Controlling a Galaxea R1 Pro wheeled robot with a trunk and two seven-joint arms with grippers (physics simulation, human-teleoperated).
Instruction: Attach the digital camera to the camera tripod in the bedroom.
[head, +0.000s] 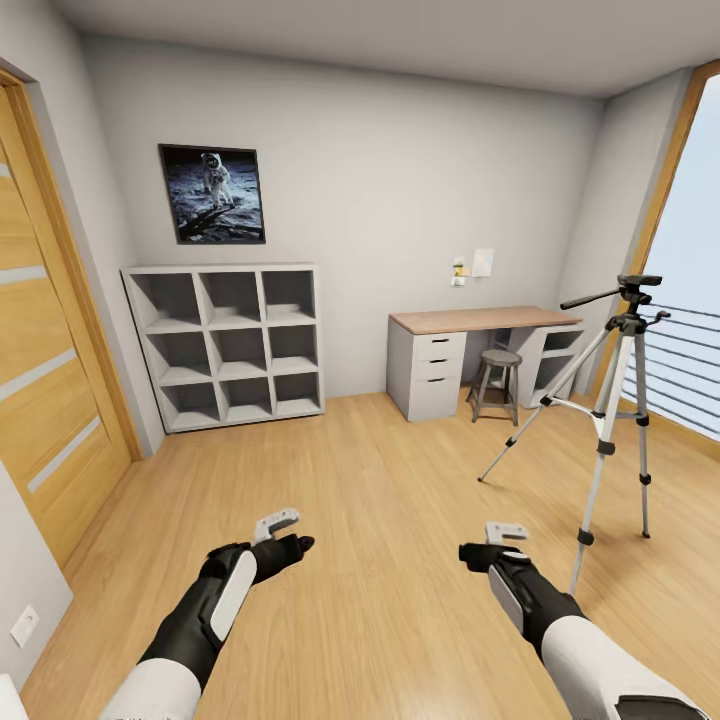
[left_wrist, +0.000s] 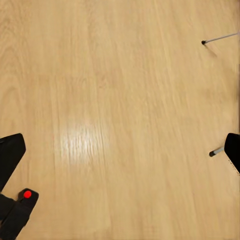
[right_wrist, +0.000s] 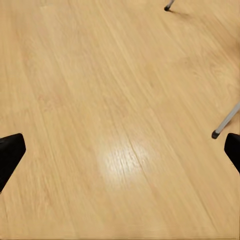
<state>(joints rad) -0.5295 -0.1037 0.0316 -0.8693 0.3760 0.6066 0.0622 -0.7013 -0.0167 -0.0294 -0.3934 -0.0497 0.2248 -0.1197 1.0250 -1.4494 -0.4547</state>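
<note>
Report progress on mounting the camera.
Done: robot is in the bedroom, camera tripod standing nearby, its head bare. In hand: nothing; left end effector and right end effector are open over the floor. Digital camera shows beside the left finger, ungrasped. Left: grasp and mount it.

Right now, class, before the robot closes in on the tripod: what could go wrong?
A leg of the camera tripod stands close by the right gripper; a careless reach could topple it. The digital camera sits beside one finger of the open left gripper, not between them: it might slip.
</note>
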